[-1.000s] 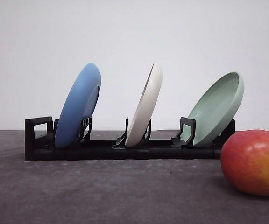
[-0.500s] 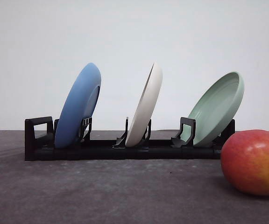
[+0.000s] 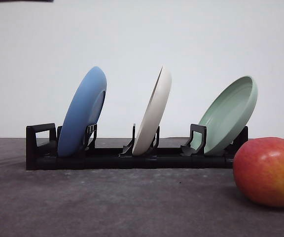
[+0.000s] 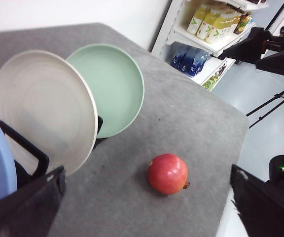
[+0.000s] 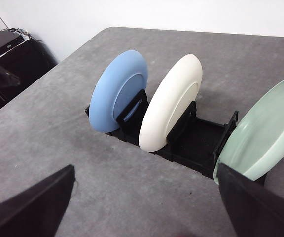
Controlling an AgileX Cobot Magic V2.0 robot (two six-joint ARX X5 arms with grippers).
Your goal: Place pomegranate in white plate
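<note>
Left tool (image 4: 147, 207) open high near rack's left end; right tool (image 5: 147, 207) open facing white plate (image 5: 171, 109).

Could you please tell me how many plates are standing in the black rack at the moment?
3. In the front view, the blue plate stands at the rack's left end, the white plate in the middle, and the pale green plate at the right end. None seems hidden.

pomegranate (image 3: 267, 172) red-yellow | white plate (image 3: 153, 112) off-white | rack (image 3: 107, 157) black | table (image 3: 107, 202) grey

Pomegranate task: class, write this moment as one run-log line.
pomegranate: on table, untouched | white plate: upright in rack | left gripper: open | right gripper: open
</note>
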